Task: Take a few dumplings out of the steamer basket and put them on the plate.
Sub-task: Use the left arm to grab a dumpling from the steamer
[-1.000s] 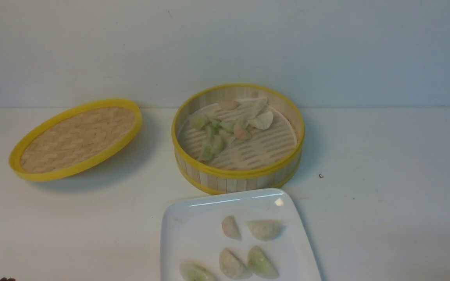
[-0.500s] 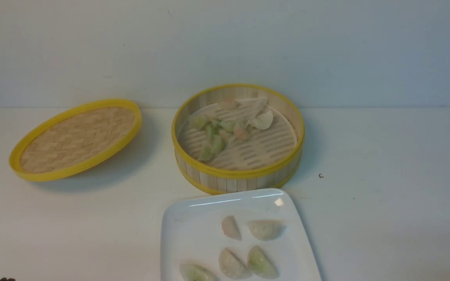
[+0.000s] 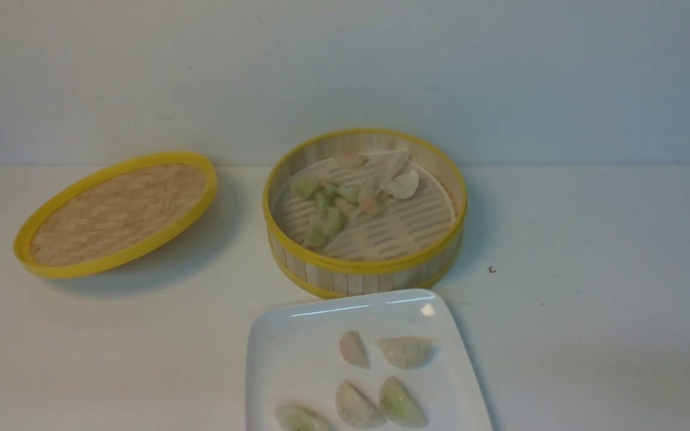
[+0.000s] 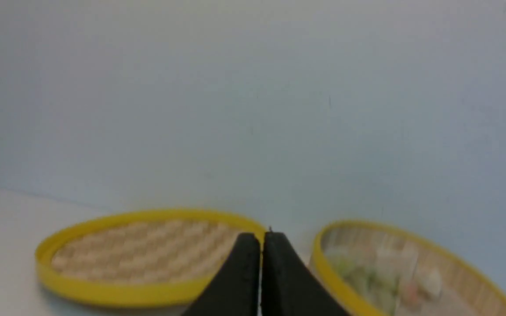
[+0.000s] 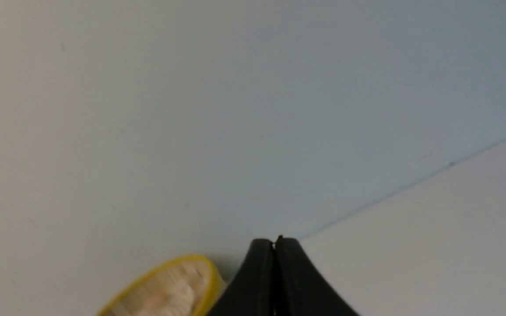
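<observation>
My left gripper [image 4: 262, 239] and right gripper [image 5: 274, 243] are clenched, presumably because the plate [image 3: 297, 341] already bears dumplings [image 3: 408, 352].

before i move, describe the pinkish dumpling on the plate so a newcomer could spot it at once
Find the white squarish plate in front of the steamer basket. On its part nearer the basket lie two dumplings; the left one is the pinkish dumpling. It looks slimmer than its whitish neighbour.
</observation>
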